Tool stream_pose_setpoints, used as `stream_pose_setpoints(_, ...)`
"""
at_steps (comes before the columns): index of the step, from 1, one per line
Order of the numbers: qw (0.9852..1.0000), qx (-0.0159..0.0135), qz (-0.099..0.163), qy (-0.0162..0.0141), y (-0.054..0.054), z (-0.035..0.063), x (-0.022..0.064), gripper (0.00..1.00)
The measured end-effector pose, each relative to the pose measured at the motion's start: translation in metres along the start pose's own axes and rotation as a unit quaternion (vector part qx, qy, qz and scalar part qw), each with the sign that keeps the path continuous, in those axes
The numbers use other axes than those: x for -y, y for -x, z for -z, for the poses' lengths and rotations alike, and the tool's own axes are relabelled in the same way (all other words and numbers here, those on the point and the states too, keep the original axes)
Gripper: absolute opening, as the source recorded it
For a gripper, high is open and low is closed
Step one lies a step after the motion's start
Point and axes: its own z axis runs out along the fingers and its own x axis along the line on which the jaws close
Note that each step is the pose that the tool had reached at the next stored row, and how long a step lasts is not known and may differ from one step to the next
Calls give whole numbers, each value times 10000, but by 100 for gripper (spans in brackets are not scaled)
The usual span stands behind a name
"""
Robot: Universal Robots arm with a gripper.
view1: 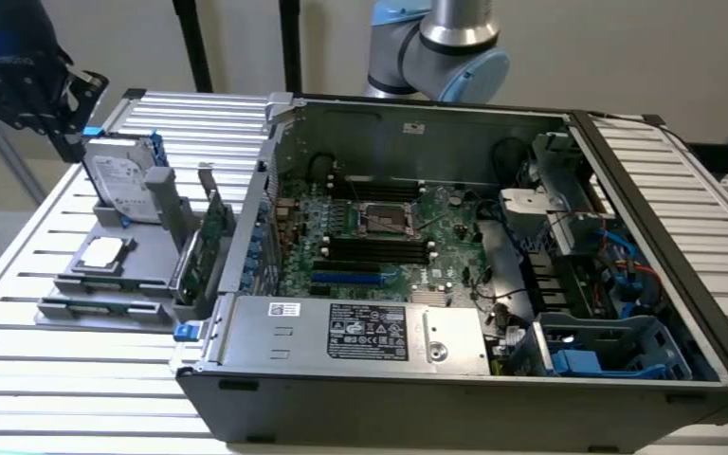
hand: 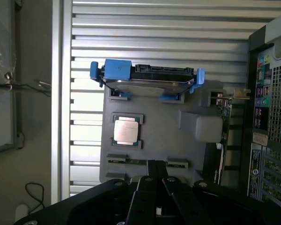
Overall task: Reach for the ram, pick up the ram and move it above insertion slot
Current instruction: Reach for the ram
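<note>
- You're early in the job: the tool [hand: 155, 169] hangs high over the grey parts fixture [hand: 168, 140], fingers together, nothing between them.
- The ram [hand: 139, 161] sits on edge in its clips at one end of that fixture. From the wrist view the fingertips line up right over it, but I judge there's plenty of air between them and no contact.
- In the exterior view, the ram [view1: 101, 309] is at the fixture's near end on the exterior view's left, outside the computer case [view1: 465, 384].
- So the reach is underway, no more. The grasp, the lift and the carry to the slot are all left to do.
- The target is the row of black memory slots [view1: 374, 248] on the motherboard [view1: 446, 213], well apart from the ram. They look bare from here.
- Now the neighbours. The CPU [hand: 126, 131] lies flat beside the ram, and past it the hard drive [hand: 147, 80] stands in its blue bracket.
- The green expansion card [view1: 216, 235] stands upright along the fixture's case side, between the ram and the case. Don't mistake it for your part.
- Watch the case's side wall [view1: 266, 161] too. It rises between the fixture and the motherboard, so by my reckoning any carry has to clear it.
- The power supply [view1: 352, 332] sits just beside the slots on the near side, tight company for a long stick.
- The slatted bench [view1: 73, 389] carries it all.
</note>
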Motion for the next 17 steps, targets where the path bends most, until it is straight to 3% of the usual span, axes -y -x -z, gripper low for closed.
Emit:
stream_pose_setpoints(5, 10000, -6, 0, 0, 5, 1, 105, 11)
stream_pose_setpoints(17, 10000, -23, -1, 1, 31, 3, 522, 11)
